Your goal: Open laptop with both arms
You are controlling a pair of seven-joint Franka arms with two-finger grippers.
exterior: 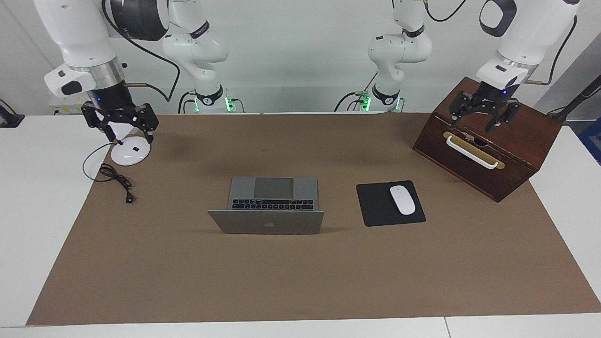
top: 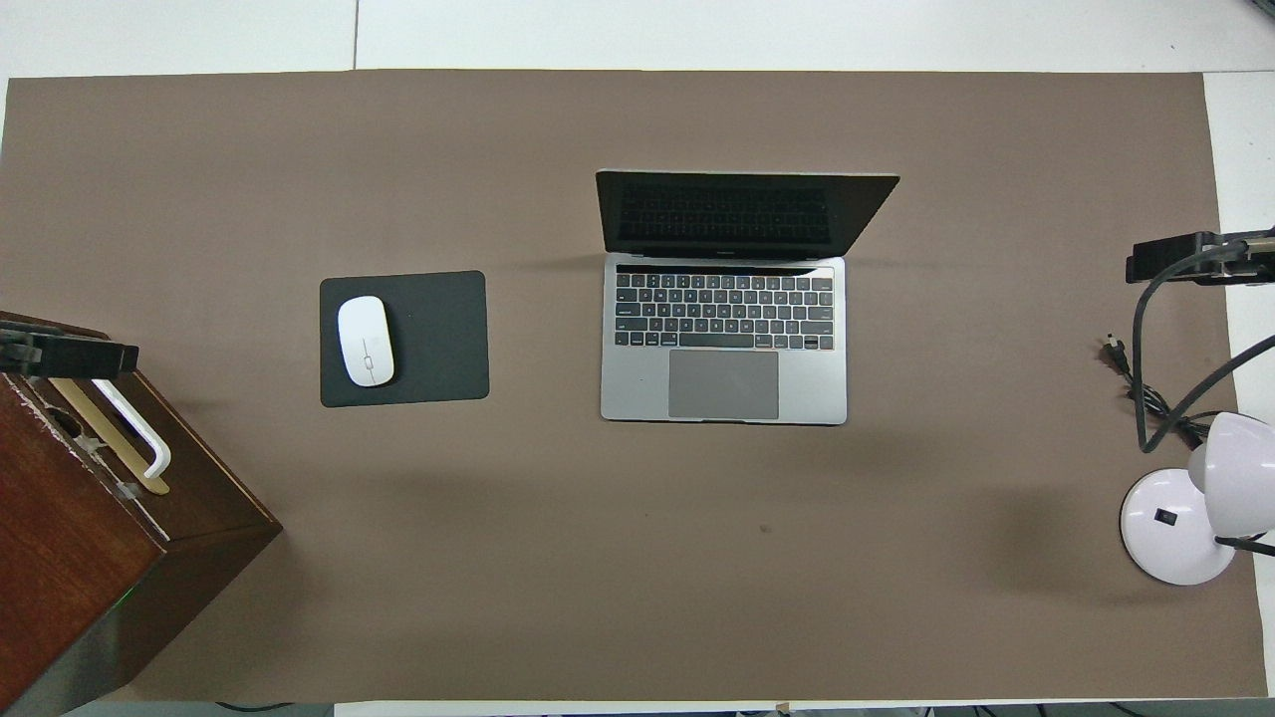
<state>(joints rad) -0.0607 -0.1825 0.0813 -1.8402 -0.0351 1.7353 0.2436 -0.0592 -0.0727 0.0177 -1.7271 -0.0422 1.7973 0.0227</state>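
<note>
The silver-grey laptop [exterior: 266, 222] [top: 724, 383] sits mid-table with its lid raised, the dark screen facing the robots and the keys and trackpad showing. My left gripper [exterior: 480, 123] [top: 62, 356] hangs over the top of the wooden box, well away from the laptop, open with nothing in it. At the right arm's end my right gripper [exterior: 123, 131] [top: 1190, 261] hangs to one side of the lamp base, also open and holding nothing. Neither gripper touches the laptop.
A black mouse pad [exterior: 378, 206] with a white mouse [exterior: 403, 200] lies beside the laptop toward the left arm's end. A dark wooden box [exterior: 512, 155] with a white handle stands past it. A white desk lamp [top: 1175, 528] and its cable [exterior: 115, 180] are at the right arm's end.
</note>
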